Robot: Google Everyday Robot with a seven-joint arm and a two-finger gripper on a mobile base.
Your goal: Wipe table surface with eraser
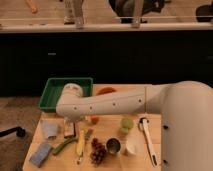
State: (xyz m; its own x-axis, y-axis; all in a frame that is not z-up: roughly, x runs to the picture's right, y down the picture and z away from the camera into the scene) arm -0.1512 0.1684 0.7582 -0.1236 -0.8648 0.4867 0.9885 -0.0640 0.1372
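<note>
The tray [49, 100] sits at the back left of the table surface [107, 131]. The arm reaches in from the right across the middle. The gripper [79, 120] hangs under the arm's left end, in front of the tray, apparently just beside the eraser [69, 129]. A cloth [50, 129] lies left of the eraser, and a sponge [41, 154] lies in front of the cloth. Further right, along the front, lie grapes [97, 152], a can [114, 146], a cup [134, 146] and a long utensil [148, 140].

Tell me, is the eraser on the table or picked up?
Not picked up: the eraser lies flat on the table surface, gripper close above it.
</note>
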